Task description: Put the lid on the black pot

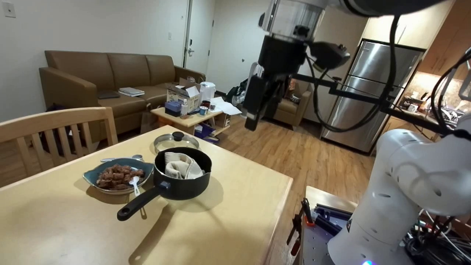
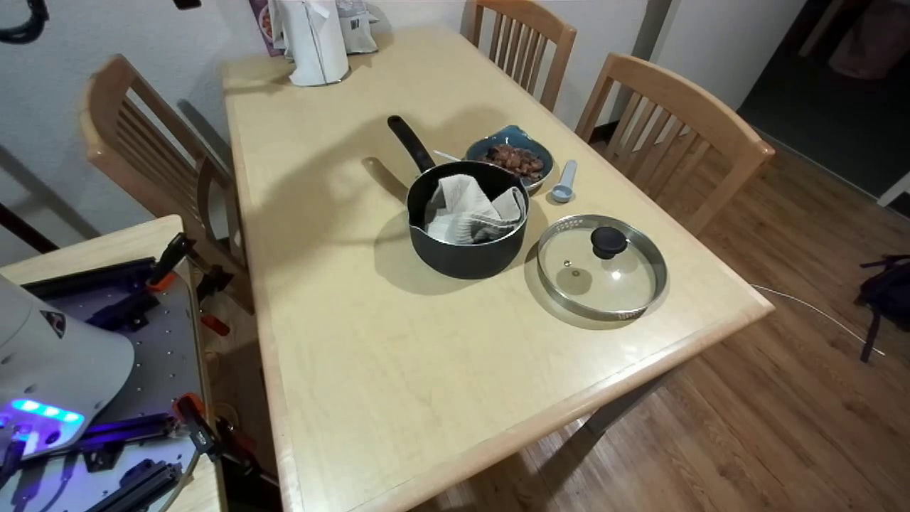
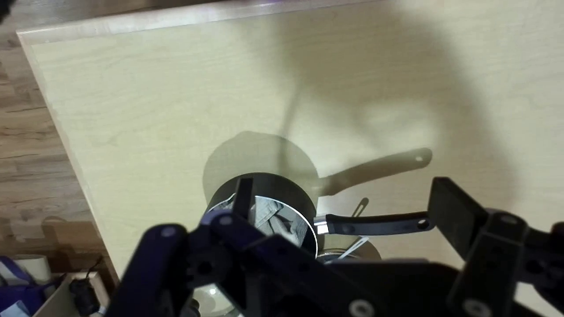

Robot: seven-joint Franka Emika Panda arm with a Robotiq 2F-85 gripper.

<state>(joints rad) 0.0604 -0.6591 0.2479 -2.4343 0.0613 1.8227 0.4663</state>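
Clearly, in the wrist view we see the gripper (image 3: 346,200) spread wide, its two fingers (image 3: 456,218) standing well apart; beneath it, on the pale wooden table (image 3: 154,110), sits the black pot (image 3: 286,187) with a crumpled light cloth (image 3: 282,222) inside; the pot's long handle (image 3: 374,223) runs rightward, and its tip meets the outline of one finger from where we look.

In an exterior view we find the lid (image 2: 603,274) — metal-rimmed glass with a black knob (image 2: 608,243) — lying knob up on the table just beside the pot, which stands uncovered; near the pot we also see a blue dish (image 2: 513,133) of brown pieces (image 2: 513,162), with a pale scoop (image 2: 564,183) just beside it; a white roll (image 2: 316,50) stands at the far end, and wooden chairs (image 2: 679,121) stand by the table.

In an exterior view we see the arm (image 1: 415,173) holding the gripper high, well apart from pot and lid; a white spoon (image 1: 135,183) rests in the dish; farther back we make out a brown sofa (image 1: 121,77), a cluttered low stand (image 1: 195,121) and a steel refrigerator (image 1: 368,95).
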